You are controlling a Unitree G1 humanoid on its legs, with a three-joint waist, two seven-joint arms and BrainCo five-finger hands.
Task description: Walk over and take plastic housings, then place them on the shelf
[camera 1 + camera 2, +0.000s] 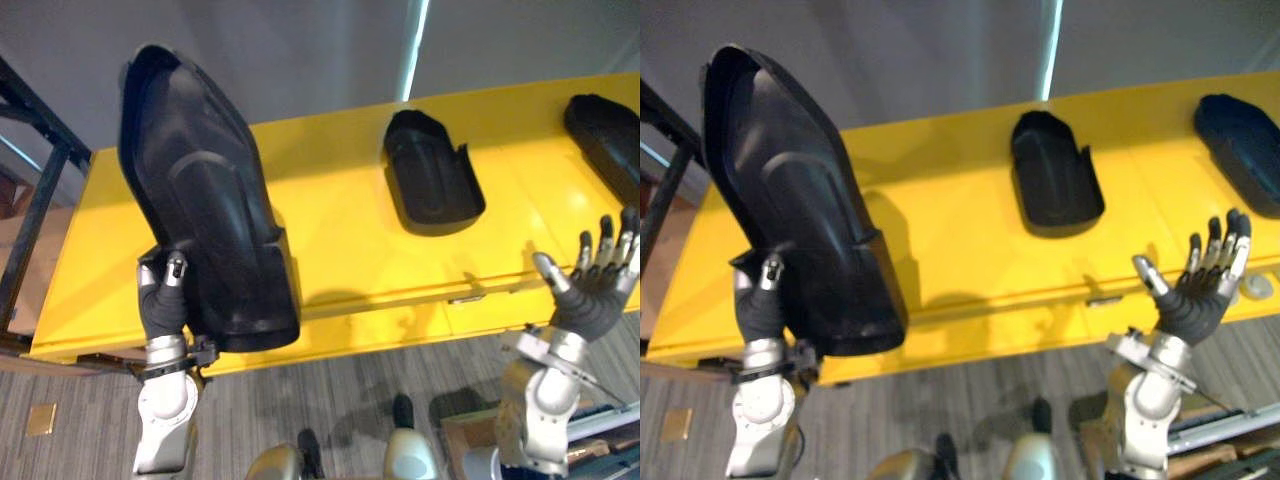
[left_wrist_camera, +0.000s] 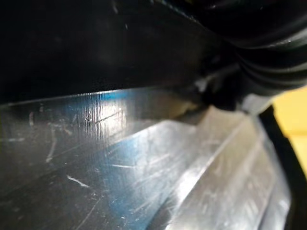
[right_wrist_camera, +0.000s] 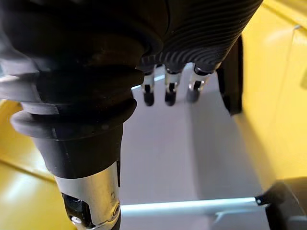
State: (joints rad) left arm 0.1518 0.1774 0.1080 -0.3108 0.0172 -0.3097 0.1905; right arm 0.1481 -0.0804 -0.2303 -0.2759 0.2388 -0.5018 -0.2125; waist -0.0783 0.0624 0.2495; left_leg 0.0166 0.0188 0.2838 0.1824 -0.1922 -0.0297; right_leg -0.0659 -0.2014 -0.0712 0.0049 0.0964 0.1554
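Housing number one, the large black housing [image 1: 205, 200], stands nearly upright above the near-left part of the yellow table [image 1: 340, 260]. The left hand [image 1: 165, 300] grips it at its lower end, a dark-tipped digit pressed on the front face and the rest of the fingers behind the shell. The right hand [image 1: 595, 285] is empty, fingers spread and straight, at the table's near edge on the right.

The main risk, as I judge it, is the hold. One hand pinches a long, smooth shell at its bottom, with most of the weight above, so a turn or a step could make it swing or slip out.

A middle housing [image 1: 432, 175] and a right housing [image 1: 610, 130] lie on the table, and a low swing could knock them. The black frame [image 1: 40, 190] on the left could catch the tall top end.
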